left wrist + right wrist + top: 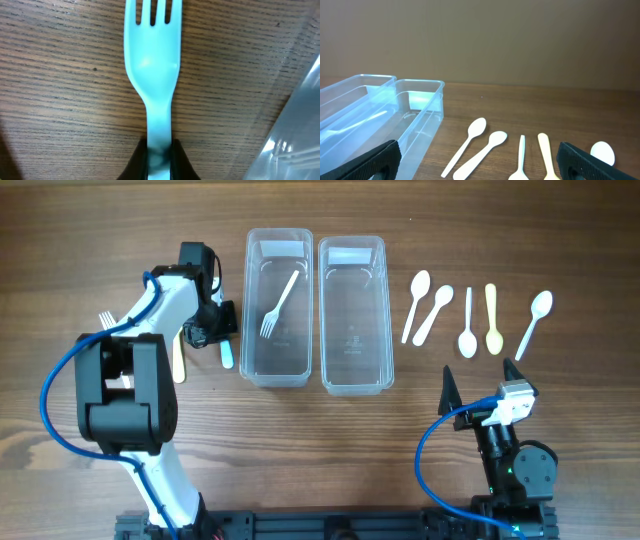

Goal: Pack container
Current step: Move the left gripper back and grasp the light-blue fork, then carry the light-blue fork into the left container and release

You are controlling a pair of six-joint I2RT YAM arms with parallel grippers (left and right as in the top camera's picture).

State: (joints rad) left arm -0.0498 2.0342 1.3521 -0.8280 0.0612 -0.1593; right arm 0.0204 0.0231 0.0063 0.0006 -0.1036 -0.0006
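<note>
We see the left gripper [159,151] clenched on the handle of the light blue plastic fork [152,65], and its prongs point away from the wrist. The fork is low over the brown wooden table [560,440], just beside the left clear plastic container [248,300]; we cannot tell if it touches the wood. A white plastic fork [280,305] lies tilted inside this container. The second clear plastic container [385,310] stands just to the right of it. Further right, four white plastic spoons [415,305] and one yellow plastic spoon [491,320] lie in a row. The right gripper [480,375] rests near them with its jaws wide apart, grasping nothing.
</note>
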